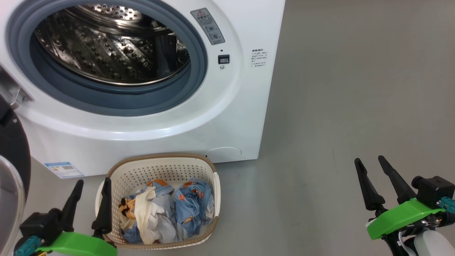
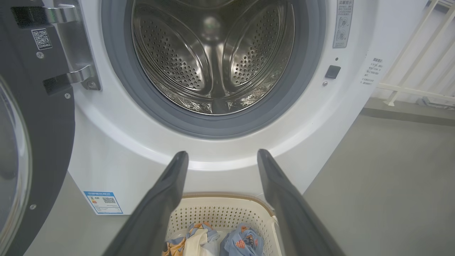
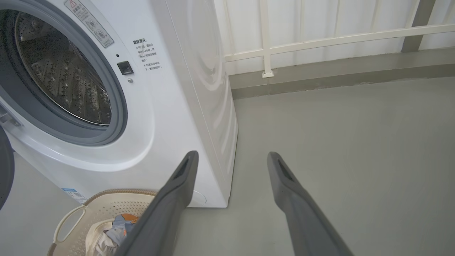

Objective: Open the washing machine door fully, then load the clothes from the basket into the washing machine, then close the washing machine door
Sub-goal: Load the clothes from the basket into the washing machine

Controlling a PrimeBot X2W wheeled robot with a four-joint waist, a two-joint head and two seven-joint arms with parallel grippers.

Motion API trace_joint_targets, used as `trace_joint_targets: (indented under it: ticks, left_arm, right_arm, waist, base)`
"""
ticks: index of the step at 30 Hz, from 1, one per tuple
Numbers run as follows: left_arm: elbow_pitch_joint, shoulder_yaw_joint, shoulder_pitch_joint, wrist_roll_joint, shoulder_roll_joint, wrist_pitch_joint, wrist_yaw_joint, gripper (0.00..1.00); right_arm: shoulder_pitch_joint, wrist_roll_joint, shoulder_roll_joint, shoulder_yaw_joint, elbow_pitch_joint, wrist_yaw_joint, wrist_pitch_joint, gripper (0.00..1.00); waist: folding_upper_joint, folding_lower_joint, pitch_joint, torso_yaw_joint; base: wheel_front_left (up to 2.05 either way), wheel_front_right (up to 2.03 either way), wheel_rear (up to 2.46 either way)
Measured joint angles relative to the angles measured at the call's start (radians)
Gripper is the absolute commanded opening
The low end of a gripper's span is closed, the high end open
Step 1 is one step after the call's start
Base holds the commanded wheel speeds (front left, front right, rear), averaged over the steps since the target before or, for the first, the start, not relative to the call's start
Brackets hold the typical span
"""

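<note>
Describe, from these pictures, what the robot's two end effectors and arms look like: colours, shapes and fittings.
The left end effector and the right end effector look alike: each has two long, dark, tapering fingers rising from a black blocky base, over a bright green plastic shell with a teal connector beside it. Below the right one shows a rounded white forearm.

A smooth grey floor [image 1: 355,89] runs back to a low grey kerb [image 3: 337,76], and above the kerb stands a white railing of slim bars [image 3: 265,35].
</note>
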Motion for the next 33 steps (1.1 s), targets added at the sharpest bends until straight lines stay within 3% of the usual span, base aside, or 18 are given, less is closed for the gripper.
trace_joint_targets:
  ticks: [19,33]
  left_arm:
    - [0.052,-0.013,-0.011,-0.027,-0.02,0.0,0.0,1.0]
    - [0.315,-0.139,-0.25,-0.08,-0.005,0.0,0.0,1.0]
  right_arm:
    - [-0.004,-0.001,0.015,0.015,-0.007,0.0,0.0,1.0]
    - [-0.126,-0.037,0.037,0.016,-0.044,0.0,0.0,1.0]
  waist:
    - [0.0,0.0,0.037,0.001]
    - [0.0,0.0,0.221,0.001]
  base:
    - [0.03,-0.03,0.0]
    - [0.0,0.0,0.0]
